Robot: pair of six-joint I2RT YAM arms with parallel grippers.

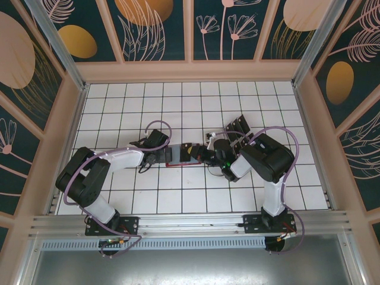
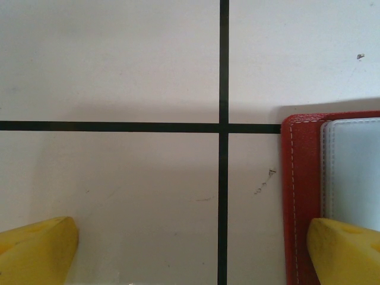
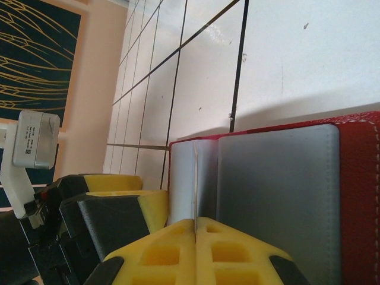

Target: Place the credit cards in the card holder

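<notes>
Bearing card holder [image 2: 300, 202] (red), tiles [image 1: 119, 113], floral walls [image 1: 154, 29]

One holder [image 1: 178, 160]; at least two dark cards [image 1: 236, 125] beyond the right gripper [image 1: 202, 153]; one thin card [image 3: 195, 178] edge-on between its fingers.

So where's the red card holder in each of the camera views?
Top external: card holder near the centre of the picture.
Left wrist: along the lower right edge, partly cut off.
Right wrist: across the lower right, reaching the right edge.
Shared landmark: its pale grey inner pocket, seen in both wrist views.
</notes>
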